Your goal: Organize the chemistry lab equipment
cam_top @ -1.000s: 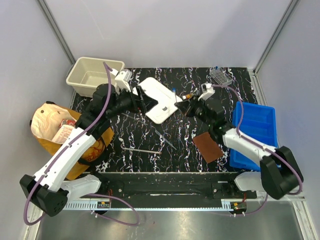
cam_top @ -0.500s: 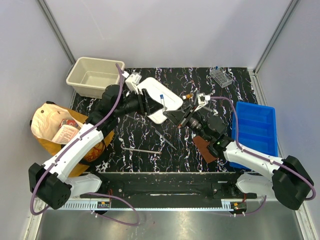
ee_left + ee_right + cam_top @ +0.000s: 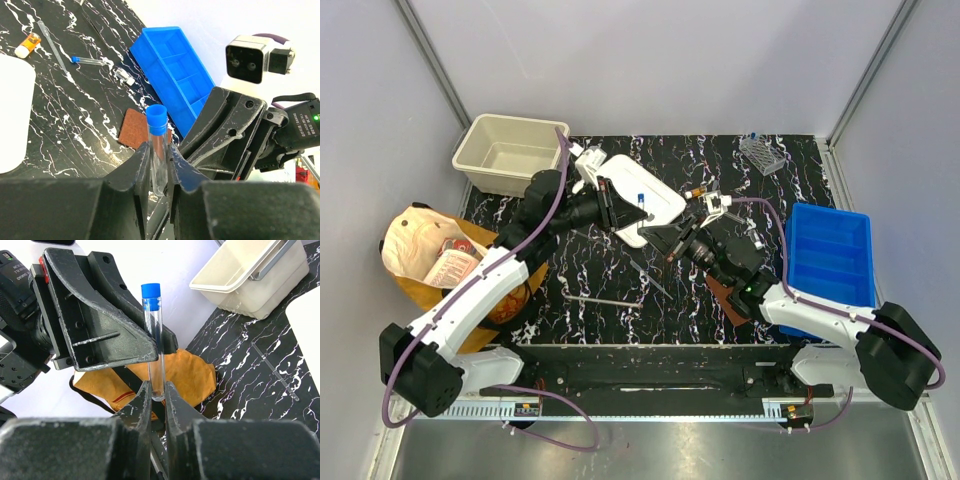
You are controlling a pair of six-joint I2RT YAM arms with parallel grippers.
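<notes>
both the left tool [image 3: 159, 161] and right tool [image 3: 158, 390] clench one upright blue-capped tube [image 3: 153, 330], so we should loosen only one, slowly.

left wrist: we cannot see the lower end of the tube [image 3: 158, 135], sunk between the left gripper [image 3: 159, 150] fingers | white tray [image 3: 12, 115] cut by left edge | right wrist: cloth bag [image 3: 192, 377] half behind right gripper [image 3: 157, 385] | top: tube grip too small for us

Top view overhead, looking down. Wrist views close, facing each other, sharing blue-capped tube [image 3: 158, 150].
</notes>
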